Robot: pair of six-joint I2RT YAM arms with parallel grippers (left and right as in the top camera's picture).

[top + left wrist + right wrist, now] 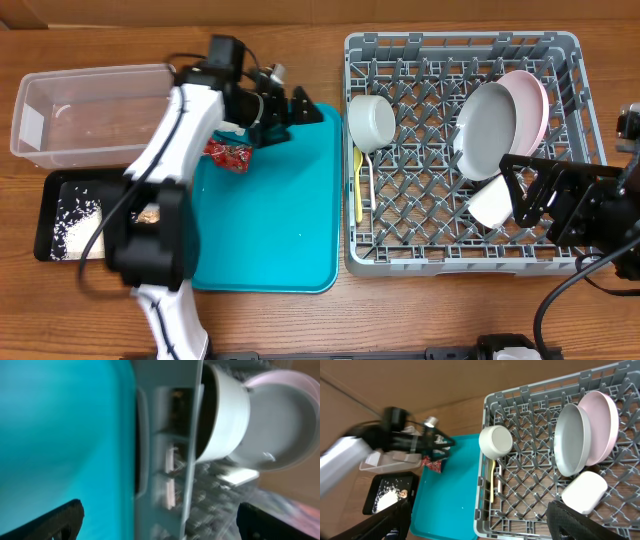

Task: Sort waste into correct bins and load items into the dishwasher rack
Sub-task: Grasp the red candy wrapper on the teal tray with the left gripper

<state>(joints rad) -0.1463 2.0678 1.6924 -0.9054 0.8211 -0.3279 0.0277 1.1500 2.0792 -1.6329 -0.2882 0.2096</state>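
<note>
The grey dishwasher rack [460, 262] holds a small grey bowl [371, 121], a grey plate [487, 128], a pink plate [533, 103], a white cup [489, 201] and a yellow utensil [359, 186]. The shiny red wrapper [228, 153] lies at the teal tray's left edge. Rice grains [75, 222] and a brown scrap [150, 215] lie in the black tray [48, 196]. The clear tub [90, 150] stands behind it. My left gripper [288, 113] is open and empty above the teal tray's far edge [160, 525]. My right gripper [525, 195] is open and empty beside the cup [480, 527]. A white napkin shows partly under my left gripper.
The large teal tray [280, 220] lies between the bins and the rack. The left arm reaches across the black tray and the tub's corner. In the right wrist view the rack [530, 510], cup [585, 492] and bowl [496, 441] show.
</note>
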